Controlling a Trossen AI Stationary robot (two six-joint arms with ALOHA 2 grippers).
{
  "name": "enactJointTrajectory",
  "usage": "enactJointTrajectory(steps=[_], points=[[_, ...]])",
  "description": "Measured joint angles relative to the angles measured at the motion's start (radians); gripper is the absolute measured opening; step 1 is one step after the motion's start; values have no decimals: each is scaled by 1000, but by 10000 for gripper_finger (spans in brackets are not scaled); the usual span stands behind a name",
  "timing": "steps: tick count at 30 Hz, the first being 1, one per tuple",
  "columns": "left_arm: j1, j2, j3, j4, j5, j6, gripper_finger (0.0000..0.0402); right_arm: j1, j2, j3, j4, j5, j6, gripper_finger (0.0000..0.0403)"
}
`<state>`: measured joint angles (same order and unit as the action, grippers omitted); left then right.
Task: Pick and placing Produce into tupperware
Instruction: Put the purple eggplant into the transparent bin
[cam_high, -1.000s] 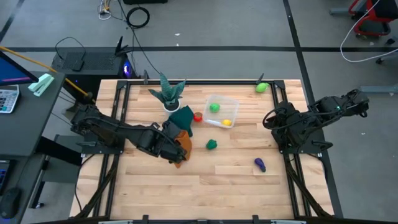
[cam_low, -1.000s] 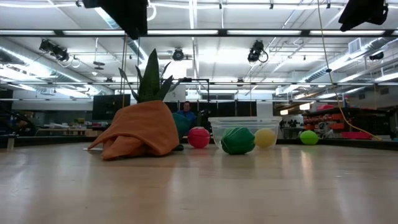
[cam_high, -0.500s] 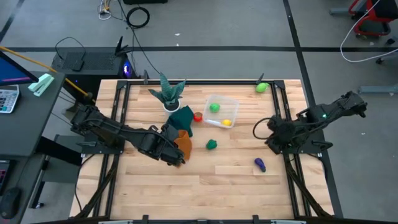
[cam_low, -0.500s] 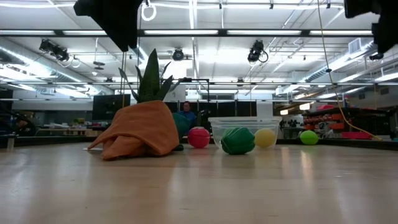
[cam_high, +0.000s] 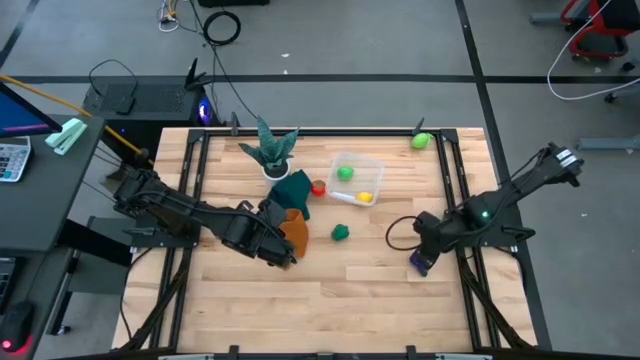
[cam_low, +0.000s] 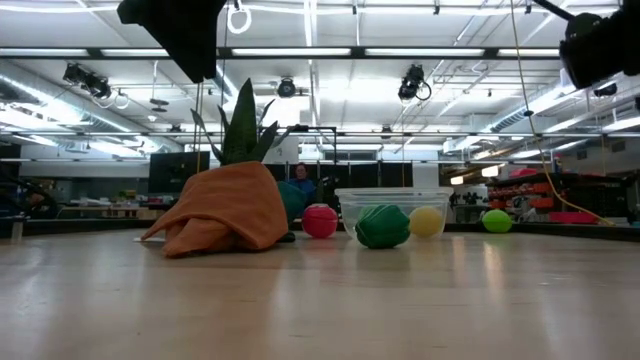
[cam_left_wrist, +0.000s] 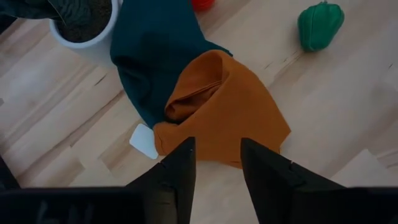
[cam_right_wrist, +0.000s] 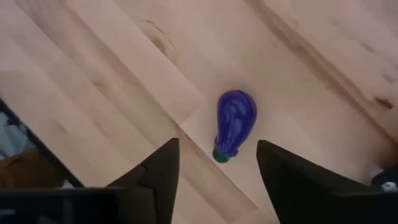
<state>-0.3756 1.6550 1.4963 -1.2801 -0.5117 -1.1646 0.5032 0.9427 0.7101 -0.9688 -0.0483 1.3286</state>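
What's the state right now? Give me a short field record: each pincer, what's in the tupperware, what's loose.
right pincer: open, above the purple eggplant, not touching
left pincer: open, empty, over the orange cloth
tupperware: holds a light green piece and a yellow piece
loose on table: dark green pepper, red piece, eggplant, a light green piece at the far edge

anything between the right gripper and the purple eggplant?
No. In the right wrist view the open right gripper hangs over the purple eggplant with only bare wooden table around it.
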Motion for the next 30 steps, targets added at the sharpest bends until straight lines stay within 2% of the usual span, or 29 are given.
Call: enactJointTrajectory(steps=[6,13,21,30], points=[[3,0,0,-14,0,6,129,25,109,1,50,0,71,200],[3,0,0,-34,-4,11,134,39,245,1,52,0,96,200],[-34,-16,1,-30,-107,9,124,39,344,1,103,-10,116,205],[-93,-32,2,13,-191,7,102,39,368,1,118,-5,122,204]])
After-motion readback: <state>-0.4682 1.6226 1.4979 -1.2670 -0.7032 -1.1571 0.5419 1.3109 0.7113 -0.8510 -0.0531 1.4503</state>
